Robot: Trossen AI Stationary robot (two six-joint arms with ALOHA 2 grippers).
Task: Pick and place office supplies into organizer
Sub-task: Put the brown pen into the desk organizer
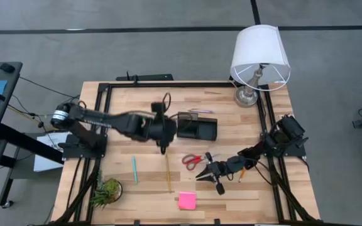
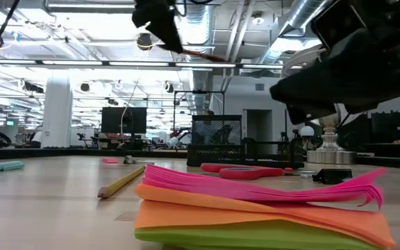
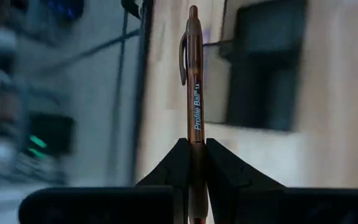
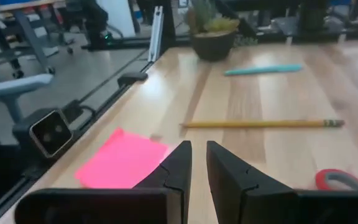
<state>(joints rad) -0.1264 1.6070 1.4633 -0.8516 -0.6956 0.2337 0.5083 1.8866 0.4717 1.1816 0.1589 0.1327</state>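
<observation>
pen (image 3: 194, 93), light, stiff and slick, is clenched near one end in your left gripper (image 3: 192, 149), held above the table just left of the organizer (image 1: 197, 127). keep the squeeze firm or it may pivot. your right gripper (image 4: 195, 163) hovers near the scissors (image 1: 192, 160), nearly closed, holding nothing.

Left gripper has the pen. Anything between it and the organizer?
Nothing visible. The left gripper, shut on the brown pen, is right beside the organizer; only bare table lies between them.
</observation>
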